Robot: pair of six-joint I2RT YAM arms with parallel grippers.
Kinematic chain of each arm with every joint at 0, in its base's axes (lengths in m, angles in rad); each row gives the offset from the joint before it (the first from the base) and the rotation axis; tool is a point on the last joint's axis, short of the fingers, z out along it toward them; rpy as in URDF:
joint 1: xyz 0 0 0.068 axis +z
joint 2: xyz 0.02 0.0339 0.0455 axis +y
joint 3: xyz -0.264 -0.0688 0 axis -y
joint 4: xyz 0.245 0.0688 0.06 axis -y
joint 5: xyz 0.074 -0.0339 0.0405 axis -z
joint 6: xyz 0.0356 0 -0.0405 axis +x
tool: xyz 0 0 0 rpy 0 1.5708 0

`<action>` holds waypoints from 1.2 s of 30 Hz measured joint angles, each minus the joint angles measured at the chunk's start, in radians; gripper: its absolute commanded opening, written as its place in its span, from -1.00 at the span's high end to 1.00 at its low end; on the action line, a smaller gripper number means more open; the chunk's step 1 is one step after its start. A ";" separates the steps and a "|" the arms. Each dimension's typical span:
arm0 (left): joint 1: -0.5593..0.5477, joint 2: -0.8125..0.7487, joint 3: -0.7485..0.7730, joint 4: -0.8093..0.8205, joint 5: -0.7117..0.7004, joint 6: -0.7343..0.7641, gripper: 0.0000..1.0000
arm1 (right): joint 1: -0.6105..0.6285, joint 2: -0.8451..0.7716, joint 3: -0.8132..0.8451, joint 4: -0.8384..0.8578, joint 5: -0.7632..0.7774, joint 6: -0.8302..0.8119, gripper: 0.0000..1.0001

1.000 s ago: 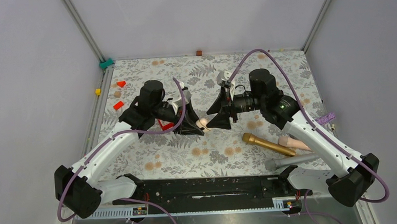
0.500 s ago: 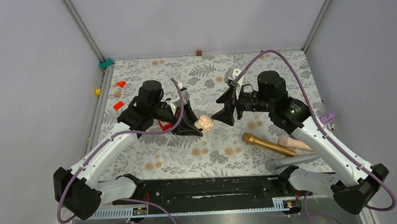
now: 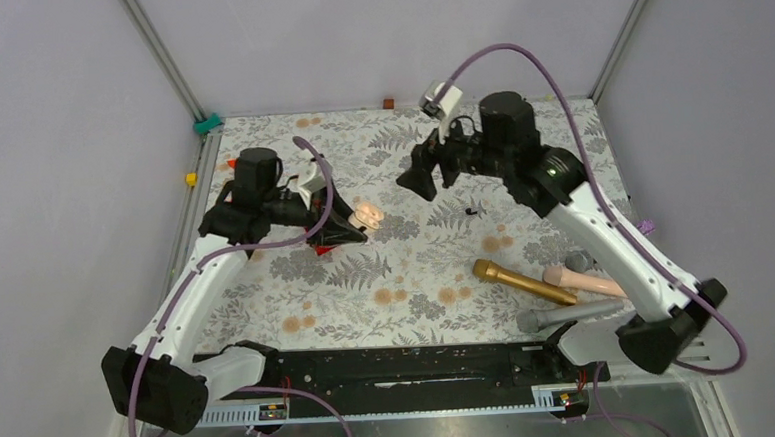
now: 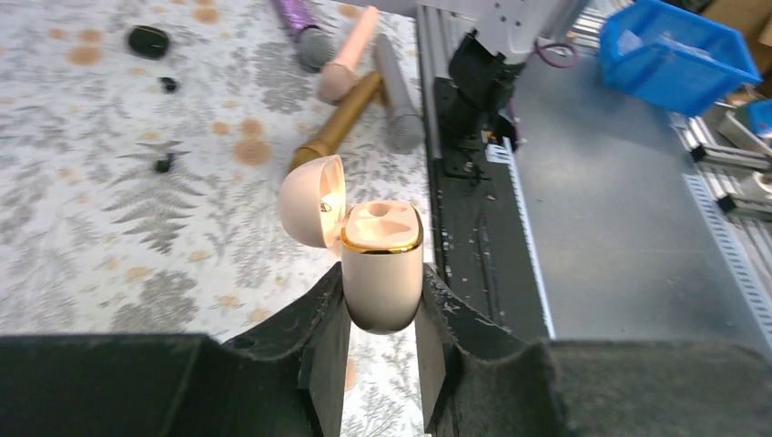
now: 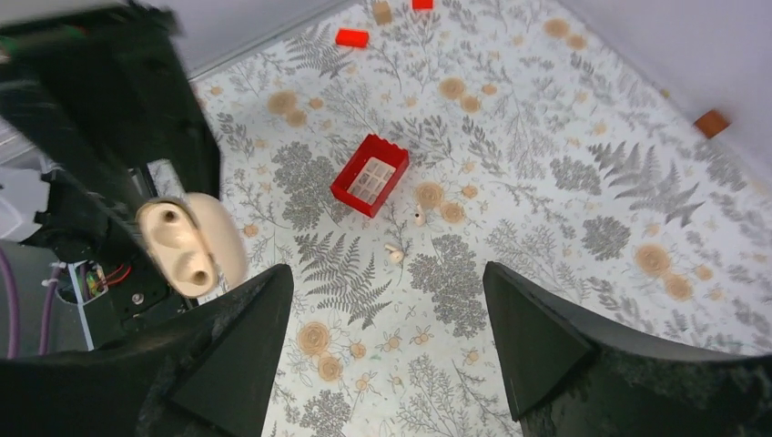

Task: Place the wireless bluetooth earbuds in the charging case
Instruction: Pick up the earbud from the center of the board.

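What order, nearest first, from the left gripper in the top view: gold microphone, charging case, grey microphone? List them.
1. charging case, clamped by the left gripper.
2. gold microphone, right of centre.
3. grey microphone, farther right, near edge.

Fern-patterned worktop (image 3: 417, 277): microphones (image 3: 522, 282) lie near the right edge; red box (image 5: 370, 176) left of centre, pale earbuds (image 5: 394, 254) beside it.

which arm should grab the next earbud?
Right. The right gripper is open and empty above the mat, and its wrist view shows two pale earbuds between its fingers. The left gripper is shut on the open case, so it cannot pick anything up.
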 measured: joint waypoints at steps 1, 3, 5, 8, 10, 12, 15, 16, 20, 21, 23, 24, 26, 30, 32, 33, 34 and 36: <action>0.031 -0.004 0.011 -0.028 0.002 0.024 1.00 | 0.000 0.044 0.023 -0.007 0.005 0.010 -0.67; 0.088 -0.012 0.034 -0.090 0.010 0.081 1.00 | 0.000 0.130 0.056 -0.013 0.009 0.028 -0.61; 0.154 -0.014 0.059 -0.175 0.025 0.155 1.00 | 0.000 0.236 0.094 -0.021 0.015 0.050 -0.57; 0.249 -0.014 0.079 -0.287 0.052 0.263 1.00 | 0.000 0.396 0.142 -0.033 0.023 0.090 -0.46; 0.327 -0.014 0.081 -0.358 0.090 0.334 1.00 | 0.000 0.490 0.168 -0.041 0.022 0.130 -0.38; 0.393 -0.016 0.074 -0.395 0.121 0.383 1.00 | 0.000 0.574 0.184 -0.042 0.021 0.180 -0.30; 0.471 -0.037 0.037 -0.433 0.162 0.450 1.00 | 0.000 0.678 0.196 -0.044 0.014 0.257 -0.24; 0.484 -0.048 0.020 -0.445 0.172 0.471 1.00 | 0.000 0.710 0.202 -0.045 0.011 0.284 -0.21; 0.489 -0.085 -0.018 -0.473 0.200 0.513 1.00 | 0.000 0.811 0.205 -0.043 -0.019 0.362 -0.16; 0.489 -0.092 -0.023 -0.476 0.205 0.519 1.00 | 0.000 0.832 0.205 -0.042 -0.029 0.379 -0.14; 0.489 -0.099 -0.026 -0.482 0.212 0.528 1.00 | 0.000 0.861 0.205 -0.042 -0.043 0.404 -0.12; 0.491 -0.101 -0.026 -0.484 0.216 0.532 1.00 | 0.000 0.872 0.205 -0.040 -0.049 0.417 -0.10; 0.491 -0.103 -0.032 -0.484 0.217 0.537 1.00 | 0.000 0.886 0.205 -0.035 -0.057 0.434 -0.09; 0.492 -0.104 -0.042 -0.489 0.219 0.548 1.00 | 0.000 0.896 0.205 -0.029 -0.067 0.462 -0.08; 0.493 -0.106 -0.043 -0.492 0.219 0.555 1.00 | 0.000 0.901 0.205 -0.021 -0.070 0.473 -0.08; 0.494 -0.108 -0.043 -0.492 0.220 0.559 1.00 | 0.000 0.905 0.205 -0.017 -0.072 0.479 -0.08; 0.494 -0.110 -0.043 -0.492 0.220 0.560 1.00 | 0.001 0.909 0.205 -0.015 -0.073 0.482 -0.08; 0.494 -0.115 -0.043 -0.492 0.220 0.564 1.00 | 0.002 0.920 0.205 -0.008 -0.074 0.491 -0.07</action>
